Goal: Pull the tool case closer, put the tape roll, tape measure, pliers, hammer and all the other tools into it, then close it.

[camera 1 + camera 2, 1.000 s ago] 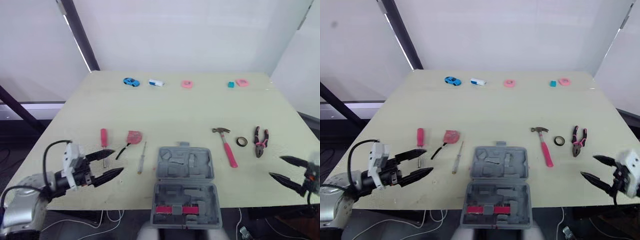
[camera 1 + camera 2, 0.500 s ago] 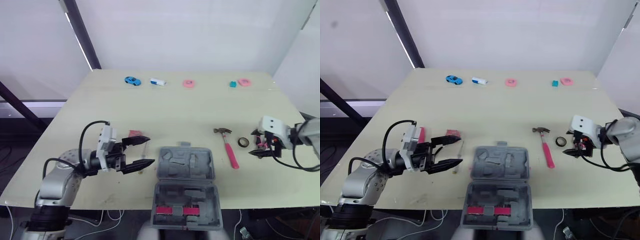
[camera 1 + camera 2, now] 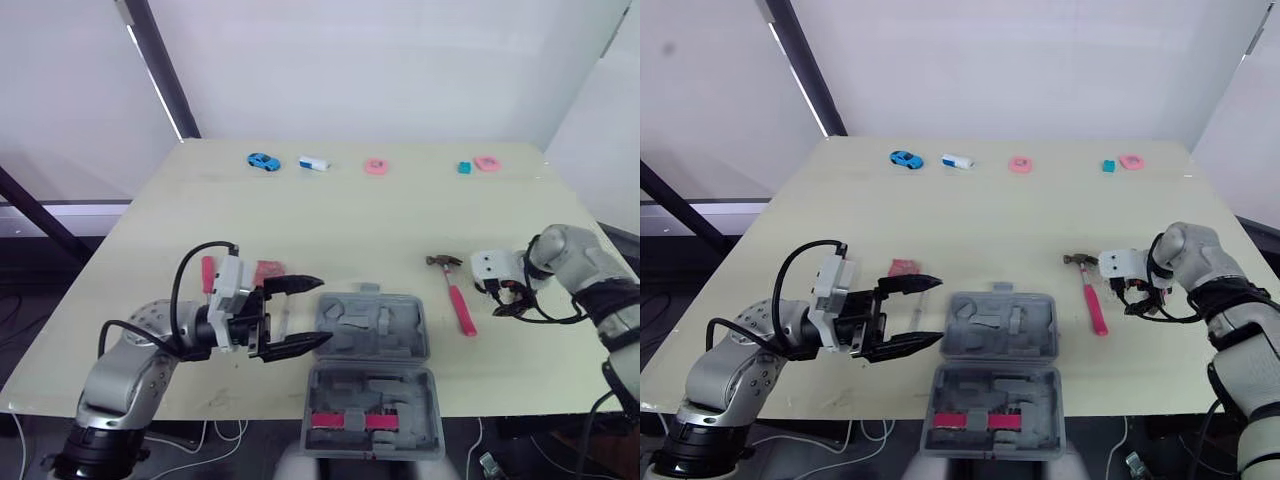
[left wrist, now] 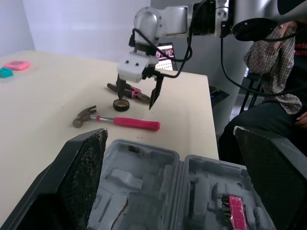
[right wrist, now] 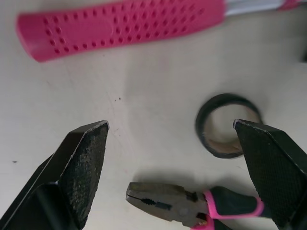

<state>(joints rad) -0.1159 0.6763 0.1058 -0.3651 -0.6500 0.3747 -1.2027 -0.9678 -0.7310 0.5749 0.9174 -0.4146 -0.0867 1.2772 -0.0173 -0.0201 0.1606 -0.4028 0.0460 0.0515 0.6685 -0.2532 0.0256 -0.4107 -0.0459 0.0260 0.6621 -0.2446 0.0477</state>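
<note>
We can read no word, number or brand anywhere, neither on the tool case [image 3: 372,335] nor on the hammer [image 3: 459,303].

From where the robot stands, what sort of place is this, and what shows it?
Probably a robot test lab: a plain table before white walls, a tool case and hammer laid out, a seated person nearby.
</note>
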